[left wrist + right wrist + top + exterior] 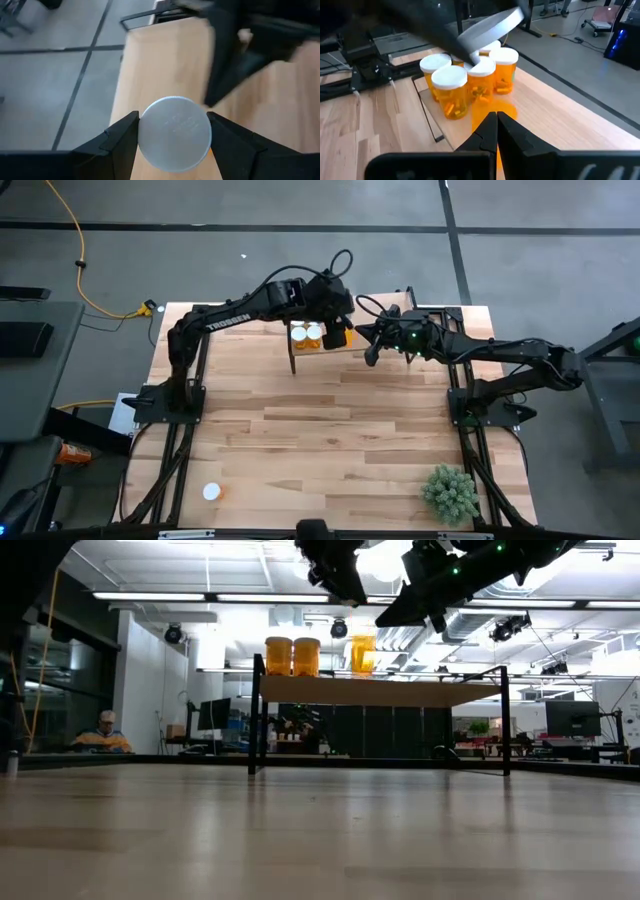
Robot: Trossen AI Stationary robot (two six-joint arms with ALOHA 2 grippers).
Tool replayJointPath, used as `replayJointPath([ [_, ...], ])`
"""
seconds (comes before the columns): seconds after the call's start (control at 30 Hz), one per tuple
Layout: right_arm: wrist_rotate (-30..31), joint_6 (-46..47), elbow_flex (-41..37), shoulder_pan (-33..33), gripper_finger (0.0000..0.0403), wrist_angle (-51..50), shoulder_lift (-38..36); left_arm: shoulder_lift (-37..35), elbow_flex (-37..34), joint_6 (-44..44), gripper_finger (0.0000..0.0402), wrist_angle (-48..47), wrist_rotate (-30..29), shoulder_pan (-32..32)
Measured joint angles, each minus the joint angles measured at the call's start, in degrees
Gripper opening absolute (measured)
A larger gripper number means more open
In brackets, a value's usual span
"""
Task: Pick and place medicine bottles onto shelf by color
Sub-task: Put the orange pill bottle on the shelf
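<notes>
Amber medicine bottles (470,82) with white caps stand clustered on the shelf (545,115).

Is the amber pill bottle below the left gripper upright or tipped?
Upright: the amber pill bottle stands vertical on the light-wood shelf; the left gripper holds a round white cap clear above it.

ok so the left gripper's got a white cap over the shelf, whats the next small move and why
Probably lower it straight down, then open. The left gripper grips a bottle's white cap, and in the low view an amber bottle sits on the shelf clear below it, beside two bottles already standing there. The shut right gripper waits nearby.
</notes>
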Motion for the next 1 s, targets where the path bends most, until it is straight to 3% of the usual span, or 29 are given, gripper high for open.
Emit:
replayJointPath([
  [0.27, 0.0, -0.1, 0.0, 0.0, 0.0, -0.6, 0.0, 0.0, -0.7, -9.2, 0.0207, -0.9, 4.2, 4.3],
  [0.87, 0.1, -0.6, 0.0, 0.0, 0.0, -0.7, -0.1, 0.3, -0.7, -9.7, 0.0207, -1.0, 6.5, 5.0],
  [1.0, 0.1, -1.1, 0.0, 0.0, 0.0, -0.8, -0.6, 0.0, -0.6, -10.5, 0.0207, -0.6, 9.6, 5.0],
])
